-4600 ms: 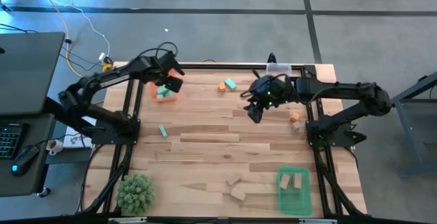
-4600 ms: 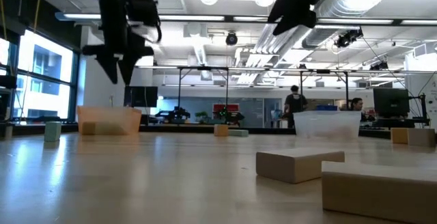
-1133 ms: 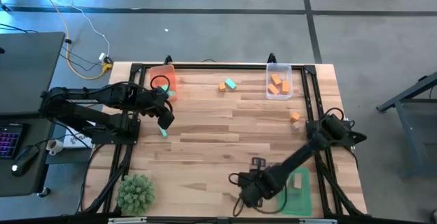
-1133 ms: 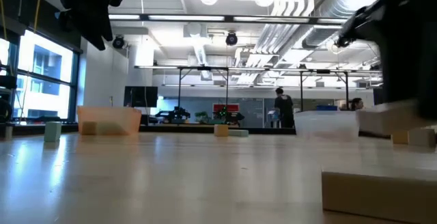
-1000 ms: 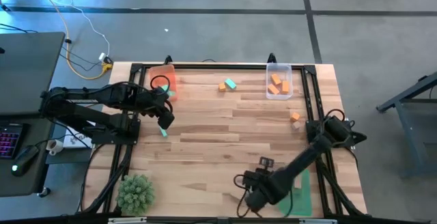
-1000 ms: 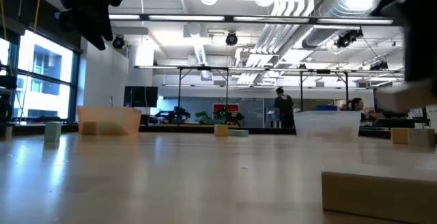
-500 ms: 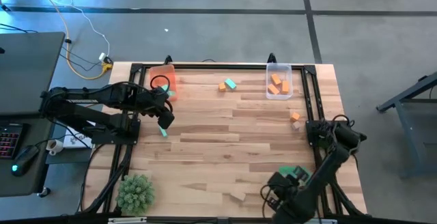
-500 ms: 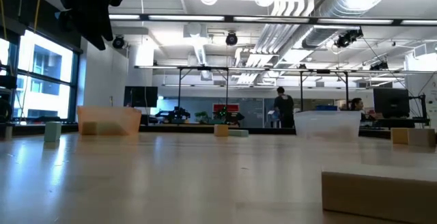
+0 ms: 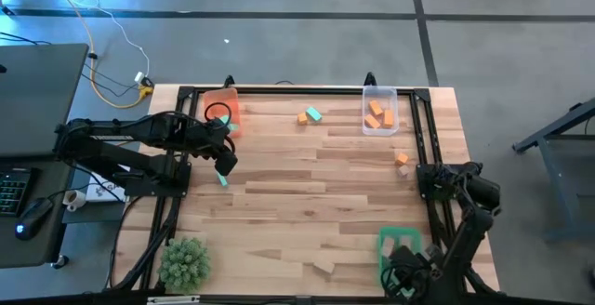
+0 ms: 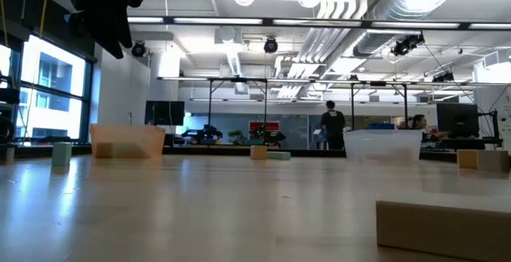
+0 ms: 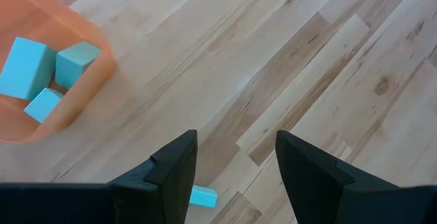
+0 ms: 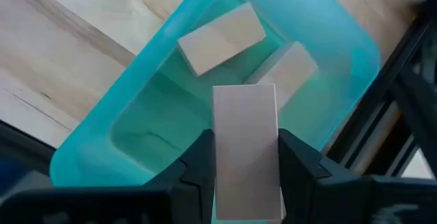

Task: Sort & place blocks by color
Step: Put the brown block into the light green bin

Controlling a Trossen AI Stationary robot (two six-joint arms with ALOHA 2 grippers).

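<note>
My right gripper [image 9: 402,272] hangs over the green tray [image 9: 383,243] at the table's near right corner, shut on a tan block [image 12: 244,135]. Two more tan blocks [image 12: 222,36] lie in the green tray [image 12: 123,128]. My left gripper [image 11: 235,162] is open and hovers over a teal block [image 11: 203,197] that lies flat on the table, left of centre [image 9: 222,179]. The orange tray [image 11: 82,94] holds three teal blocks [image 11: 27,63]. One tan block [image 9: 323,266] lies near the near edge and shows large in the low view [image 10: 443,226]. My right gripper pinches the tan block between its two fingers [image 12: 198,159], which sit on its two long side faces [image 12: 222,149]. The fingers point down from above. The block is lifted clear, above the green tray's inside.
A clear tray [image 9: 378,112] with orange blocks stands at the far edge. An orange and a teal block [image 9: 309,115] lie near the far edge, and another small block [image 9: 402,161] near the right edge. A spiky green plant [image 9: 183,261] stands at the near left corner.
My right gripper has carried the tan block from the middle of the near edge toward the table's right, and now hangs over the green tray. The other tan block has stayed near the near edge.
</note>
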